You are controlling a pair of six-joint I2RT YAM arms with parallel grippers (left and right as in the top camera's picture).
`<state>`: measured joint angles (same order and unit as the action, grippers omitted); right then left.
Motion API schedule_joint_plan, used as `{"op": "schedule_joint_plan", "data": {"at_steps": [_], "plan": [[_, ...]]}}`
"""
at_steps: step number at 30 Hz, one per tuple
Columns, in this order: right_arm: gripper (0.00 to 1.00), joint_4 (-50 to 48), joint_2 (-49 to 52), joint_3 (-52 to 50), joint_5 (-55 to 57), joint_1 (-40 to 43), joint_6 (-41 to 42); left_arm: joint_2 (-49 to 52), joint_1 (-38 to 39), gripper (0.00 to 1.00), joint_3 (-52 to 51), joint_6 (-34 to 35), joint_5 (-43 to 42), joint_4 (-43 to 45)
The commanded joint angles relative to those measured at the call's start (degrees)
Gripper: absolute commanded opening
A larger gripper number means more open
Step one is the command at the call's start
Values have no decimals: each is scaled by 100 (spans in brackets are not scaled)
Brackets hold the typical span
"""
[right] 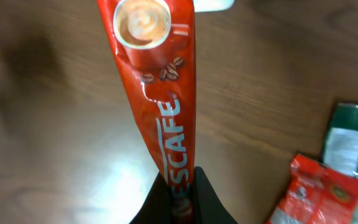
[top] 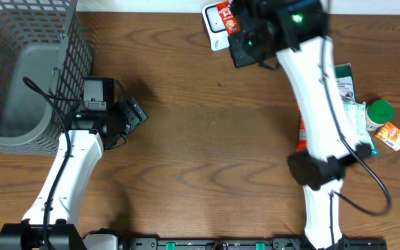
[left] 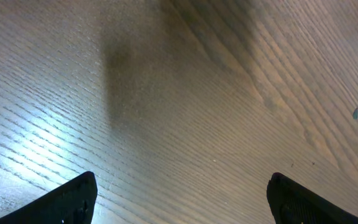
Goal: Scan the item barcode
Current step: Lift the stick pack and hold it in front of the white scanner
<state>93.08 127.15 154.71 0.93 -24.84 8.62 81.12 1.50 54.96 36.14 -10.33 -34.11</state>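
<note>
The item is a long red Nescafe sachet (right: pixel 157 93) with a coffee-cup picture at its far end. My right gripper (right: pixel 182 202) is shut on its near end and holds it lifted above the wood table. In the overhead view the sachet (top: pixel 222 21) shows red and white at the top edge, left of my right gripper (top: pixel 245 38). No barcode shows on the faces I see. My left gripper (top: pixel 132 114) hovers at the table's left, beside the basket. Its fingers (left: pixel 73 202) stand wide apart over bare wood, and the left gripper (left: pixel 182 205) holds nothing.
A grey mesh basket (top: pixel 19 69) stands at the far left. At the right lie a green packet (top: pixel 344 83), a green-lidded bottle (top: pixel 379 111), an orange sachet (top: pixel 392 135) and a red packet (right: pixel 312 193), partly under the right arm.
</note>
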Motion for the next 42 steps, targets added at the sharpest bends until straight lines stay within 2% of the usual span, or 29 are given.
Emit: {"op": "schedule_joint_plan", "data": {"at_steps": [1, 11, 21, 28, 42], "plan": [[1, -363, 752, 48, -7, 175, 94, -11, -52, 88, 39, -13, 55, -11], [1, -2253, 1904, 46, 28, 326, -57, -11, -52, 88, 39, -13, 55, -11], [1, -3324, 2566, 20, 26, 498, -52, -11, -50, 88, 39, -13, 55, -11], [1, -3759, 2754, 4, 26, 535, -52, -11, -50, 88, 39, -13, 55, -11], [1, -3744, 2951, -168, 7, 546, -52, -11, -50, 88, 39, -13, 55, -11]]}}
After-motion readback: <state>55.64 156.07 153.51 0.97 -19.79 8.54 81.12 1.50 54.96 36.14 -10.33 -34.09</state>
